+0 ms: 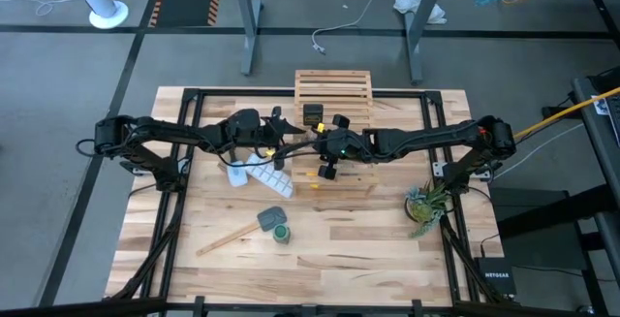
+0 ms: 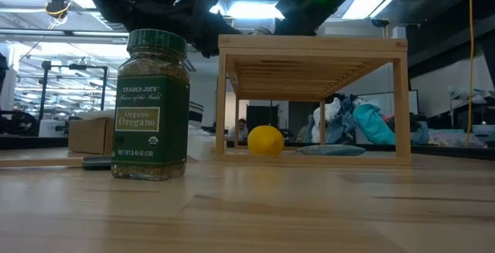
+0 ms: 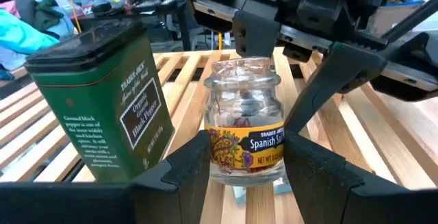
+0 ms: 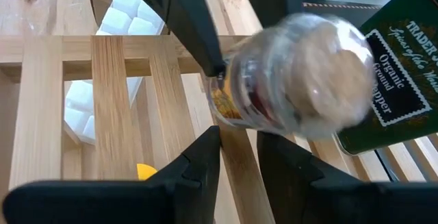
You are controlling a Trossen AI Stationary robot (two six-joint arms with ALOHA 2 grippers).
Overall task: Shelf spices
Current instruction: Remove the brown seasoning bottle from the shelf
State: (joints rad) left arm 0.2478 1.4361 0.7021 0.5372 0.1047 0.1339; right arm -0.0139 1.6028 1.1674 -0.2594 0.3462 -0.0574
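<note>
Landmark: the wooden shelf (image 1: 333, 89) at the far middle of the surface (image 1: 320, 259). Nearer than it, to its left, the green oregano jar (image 1: 280, 232) stands untouched. On its top slats stands the dark pepper tin (image 3: 96, 101). Just beside the tin, the right claw pinches the small clear saffron jar (image 3: 245, 118). The left claw hovers by that jar, part open, holding nothing. To finish well, spread the holding claw only once the jar sits flat across two slats.
</note>
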